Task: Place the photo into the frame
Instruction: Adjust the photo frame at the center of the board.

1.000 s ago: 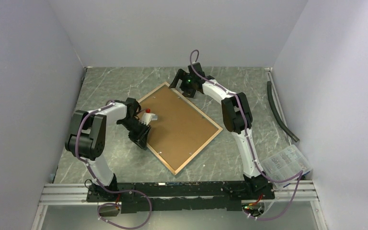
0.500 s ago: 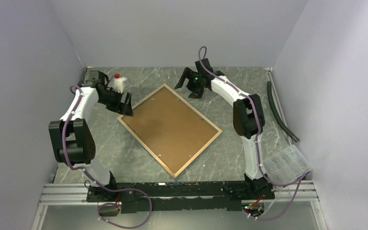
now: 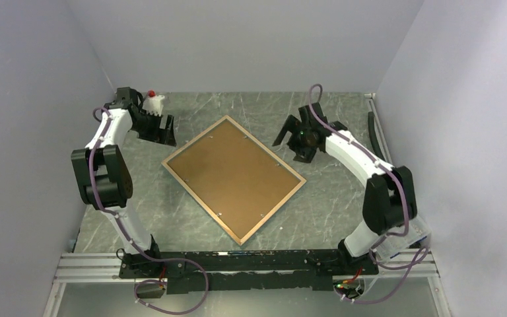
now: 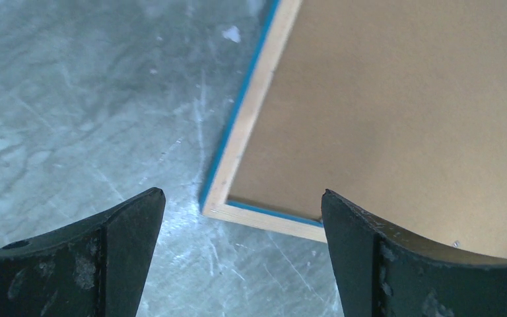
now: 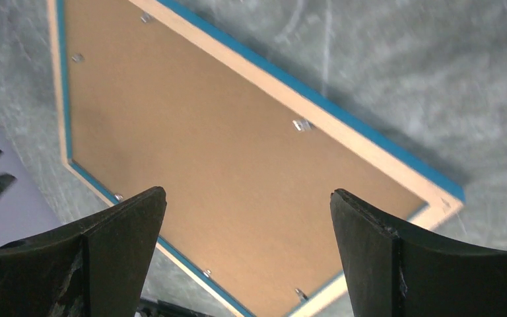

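The frame lies face down and askew in the middle of the table, pale wood rim up, with the brown backing board set in it under small metal clips. The photo is hidden. My left gripper hangs open beyond the frame's left corner. In the left wrist view the left gripper is empty above the table, with a corner of the frame ahead. My right gripper is open near the frame's right corner. In the right wrist view the right gripper holds nothing and looks down on the frame and the backing board.
A clear plastic box sits at the near right, partly behind the right arm. A black hose runs along the right wall. Grey walls close in the table on three sides.
My left arm swung from over the frame's left side to the far left of the table and its jaws opened. My right arm moved right, away from the frame's far corner.
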You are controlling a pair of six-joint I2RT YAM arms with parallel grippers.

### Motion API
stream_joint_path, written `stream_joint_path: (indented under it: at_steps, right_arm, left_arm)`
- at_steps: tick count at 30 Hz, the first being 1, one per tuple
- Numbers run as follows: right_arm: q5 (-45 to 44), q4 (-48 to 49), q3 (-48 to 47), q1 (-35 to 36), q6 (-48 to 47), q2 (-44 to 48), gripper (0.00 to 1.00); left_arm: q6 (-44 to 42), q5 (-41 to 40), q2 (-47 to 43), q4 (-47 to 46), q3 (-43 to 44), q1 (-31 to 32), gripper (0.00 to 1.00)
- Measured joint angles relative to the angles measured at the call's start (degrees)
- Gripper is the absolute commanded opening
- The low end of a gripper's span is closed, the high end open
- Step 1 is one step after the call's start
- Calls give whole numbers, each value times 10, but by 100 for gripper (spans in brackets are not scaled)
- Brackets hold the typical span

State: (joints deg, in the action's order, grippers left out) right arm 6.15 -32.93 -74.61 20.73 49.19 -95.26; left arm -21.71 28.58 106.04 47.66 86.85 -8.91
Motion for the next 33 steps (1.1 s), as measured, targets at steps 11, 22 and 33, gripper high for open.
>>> stream_joint_path:
  at_steps: [11, 22, 33]
  right_arm:
    - [13, -8, 207, 0, 42, 140, 100]
    - [32, 18, 294, 1, 81, 217, 100]
    - [96, 118, 422, 1, 146, 248, 100]
  left_arm:
    - [69, -69, 23, -68, 38, -53, 94]
    - [76, -9, 82, -71, 52, -47, 85]
    - [65, 23, 145, -62, 54, -29, 49]
